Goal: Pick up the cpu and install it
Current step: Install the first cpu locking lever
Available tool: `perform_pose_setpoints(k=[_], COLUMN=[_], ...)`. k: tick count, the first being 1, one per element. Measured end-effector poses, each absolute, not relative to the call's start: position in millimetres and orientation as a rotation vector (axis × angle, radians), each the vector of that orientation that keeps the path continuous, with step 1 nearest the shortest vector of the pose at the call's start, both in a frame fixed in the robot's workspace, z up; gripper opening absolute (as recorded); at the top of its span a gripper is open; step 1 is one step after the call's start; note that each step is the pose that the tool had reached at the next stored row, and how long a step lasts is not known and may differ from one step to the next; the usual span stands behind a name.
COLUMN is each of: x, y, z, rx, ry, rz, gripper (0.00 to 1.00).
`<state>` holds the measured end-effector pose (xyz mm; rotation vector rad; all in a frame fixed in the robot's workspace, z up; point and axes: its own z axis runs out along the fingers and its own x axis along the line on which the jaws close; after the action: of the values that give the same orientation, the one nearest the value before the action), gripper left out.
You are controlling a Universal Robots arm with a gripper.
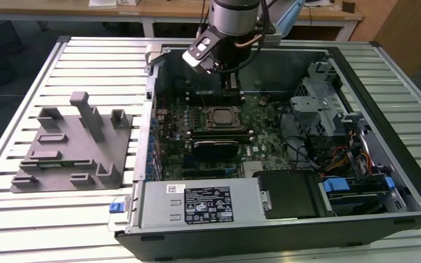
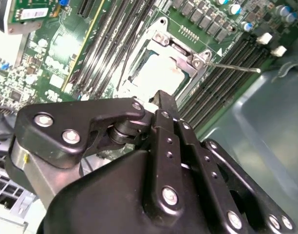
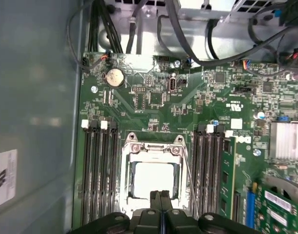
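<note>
I see the small square cpu with its pale silver top lying in the metal-rimmed black socket frame on the green motherboard. My black gripper hovers just above it, jaws pressed together, holding nothing. Long black memory slots flank the socket, and a thin metal lever rod runs alongside.

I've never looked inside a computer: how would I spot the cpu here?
Inside the open computer case lies a green motherboard. At its middle, between banks of long black memory slots, a metal-rimmed socket frame surrounds the cpu. Unlike the dark slots, it is a flat, pale silver square.
</note>
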<state>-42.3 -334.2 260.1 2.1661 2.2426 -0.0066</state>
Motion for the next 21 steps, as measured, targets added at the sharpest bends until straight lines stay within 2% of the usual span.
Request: perform_pose_setpoints(k=[21], x=[-43.9], y=[-334.2], z=[259.9], rx=[1.782], ry=[2.557], rz=[-0.002], gripper=[0.11])
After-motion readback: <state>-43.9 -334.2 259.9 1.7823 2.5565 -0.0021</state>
